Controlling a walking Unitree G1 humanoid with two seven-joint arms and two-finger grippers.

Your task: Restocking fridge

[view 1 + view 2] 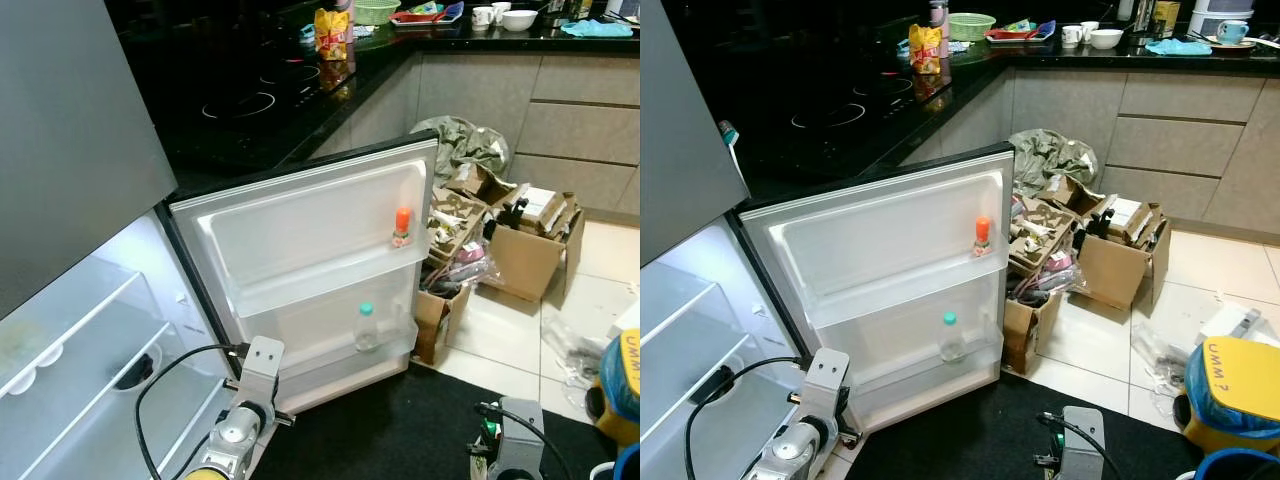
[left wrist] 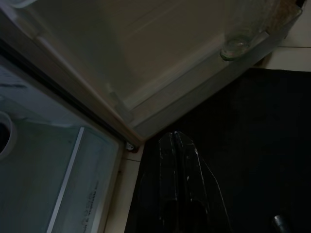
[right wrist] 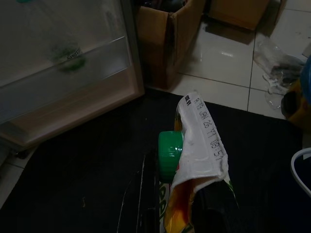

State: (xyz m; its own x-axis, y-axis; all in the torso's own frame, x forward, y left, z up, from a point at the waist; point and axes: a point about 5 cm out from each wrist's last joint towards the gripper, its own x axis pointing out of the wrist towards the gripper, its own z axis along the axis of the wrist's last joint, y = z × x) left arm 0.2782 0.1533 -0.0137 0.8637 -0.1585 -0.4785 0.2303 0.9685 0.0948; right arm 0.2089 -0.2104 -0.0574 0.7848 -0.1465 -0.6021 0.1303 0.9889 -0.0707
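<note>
The right gripper (image 3: pixel 182 213) pinches a juice carton (image 3: pixel 201 160), likely light, crushable, best held mid-body; the left gripper's (image 2: pixel 176 145) fingers are pressed together.

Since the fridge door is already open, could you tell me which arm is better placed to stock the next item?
Probably the right: the right gripper holds a green-capped carton, facing the door shelf. The left gripper is shut, empty.

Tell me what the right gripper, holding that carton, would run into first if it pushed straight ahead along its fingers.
Judging by the right wrist view, the right gripper, shut on the juice carton, points over the black mat toward the cardboard box beside the fridge door. Probably the box first; depth is unclear.
</note>
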